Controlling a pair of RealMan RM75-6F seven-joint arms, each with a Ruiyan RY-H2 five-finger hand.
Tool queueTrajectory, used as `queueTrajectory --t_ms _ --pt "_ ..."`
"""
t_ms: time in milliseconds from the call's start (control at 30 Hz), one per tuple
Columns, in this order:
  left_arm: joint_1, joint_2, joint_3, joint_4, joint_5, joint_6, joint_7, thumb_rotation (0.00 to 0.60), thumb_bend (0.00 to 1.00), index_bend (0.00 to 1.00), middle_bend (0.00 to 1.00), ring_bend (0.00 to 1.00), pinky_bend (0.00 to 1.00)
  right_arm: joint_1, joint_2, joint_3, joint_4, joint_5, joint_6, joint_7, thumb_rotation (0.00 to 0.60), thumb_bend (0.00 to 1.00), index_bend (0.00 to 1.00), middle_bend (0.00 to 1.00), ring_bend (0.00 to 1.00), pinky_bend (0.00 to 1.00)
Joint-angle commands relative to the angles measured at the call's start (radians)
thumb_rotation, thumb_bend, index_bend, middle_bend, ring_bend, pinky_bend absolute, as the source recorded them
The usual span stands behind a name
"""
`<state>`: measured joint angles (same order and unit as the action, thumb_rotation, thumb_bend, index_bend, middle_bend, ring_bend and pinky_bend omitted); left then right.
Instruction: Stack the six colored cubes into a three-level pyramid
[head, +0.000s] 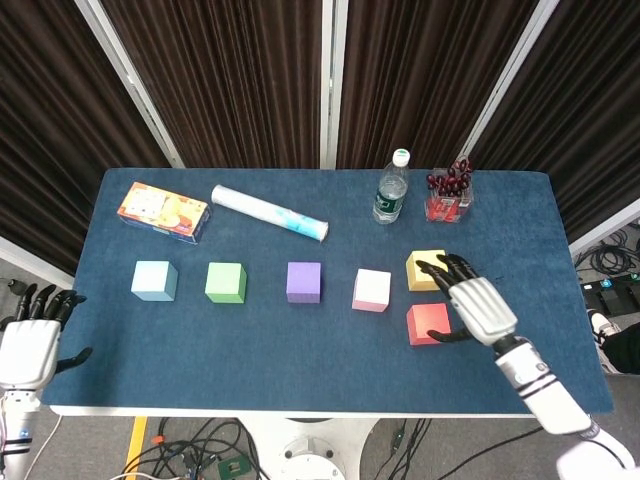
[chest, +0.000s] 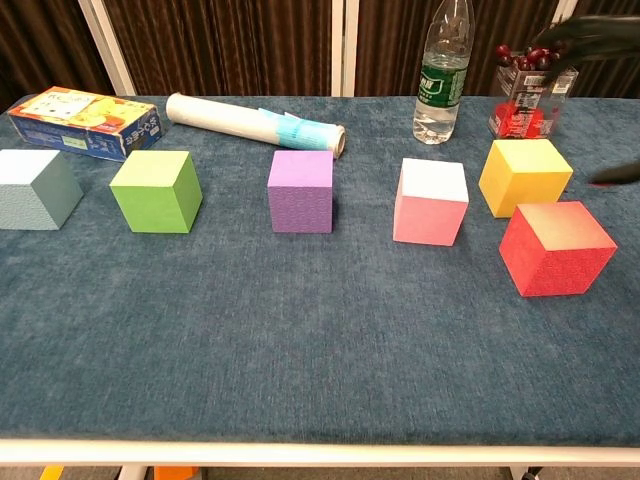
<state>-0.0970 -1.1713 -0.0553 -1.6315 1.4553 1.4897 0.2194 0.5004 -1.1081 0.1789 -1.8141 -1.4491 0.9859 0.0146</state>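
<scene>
Six cubes lie on the blue table (head: 300, 345): light blue (head: 154, 280), green (head: 225, 282), purple (head: 303, 281) and pink (head: 372, 290) in a row, with yellow (head: 424, 269) and red (head: 426, 324) at the right. My right hand (head: 477, 306) hovers open over the table beside the red cube, its fingertips (head: 440, 267) over the yellow cube's near right corner. In the chest view only its dark fingers (chest: 590, 33) show at the top right. My left hand (head: 30, 340) stays open off the table's left near corner.
A snack box (head: 163, 212) and a rolled tube (head: 268, 212) lie at the back left. A water bottle (head: 391, 189) and a clear container of red fruit (head: 449, 194) stand at the back right, just behind the yellow cube.
</scene>
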Motion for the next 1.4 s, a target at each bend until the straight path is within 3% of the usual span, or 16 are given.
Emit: queueTrajectory --t_ms 33,267,633,933,1233,1400 --pt "0.0 0.001 -0.001 0.001 0.0 0.001 -0.001 0.6 0.11 0.26 0.21 0.09 0.04 0.128 -0.131 0.066 0.053 0.145 -0.128 -0.078 0.6 0.03 0.0 0.18 0.02 0.04" --pt "0.0 0.008 -0.002 0.002 0.001 0.003 -0.003 0.6 0.11 0.26 0.21 0.09 0.04 0.305 -0.321 0.118 0.198 0.369 -0.252 -0.176 0.6 0.03 0.0 0.16 0.02 0.04" --pt "0.019 0.016 0.002 -0.006 -0.002 0.026 -0.007 0.6 0.11 0.26 0.21 0.09 0.04 0.481 -0.572 0.112 0.451 0.581 -0.297 -0.267 0.6 0.03 0.0 0.13 0.0 0.04" --pt "0.02 0.02 -0.002 -0.001 -0.005 0.026 -0.012 0.6 0.11 0.26 0.21 0.09 0.04 0.518 -0.672 0.109 0.581 0.586 -0.287 -0.244 0.6 0.07 0.01 0.17 0.0 0.04" --pt "0.02 0.02 -0.004 0.006 -0.008 0.023 -0.017 0.6 0.11 0.26 0.21 0.09 0.04 0.509 -0.743 0.126 0.68 0.482 -0.239 -0.135 0.6 0.12 0.21 0.34 0.1 0.06" --pt "0.02 0.019 -0.005 0.009 -0.008 0.024 -0.021 0.6 0.11 0.26 0.21 0.09 0.04 0.488 -0.741 0.119 0.664 0.449 -0.214 -0.111 0.6 0.12 0.23 0.39 0.12 0.07"
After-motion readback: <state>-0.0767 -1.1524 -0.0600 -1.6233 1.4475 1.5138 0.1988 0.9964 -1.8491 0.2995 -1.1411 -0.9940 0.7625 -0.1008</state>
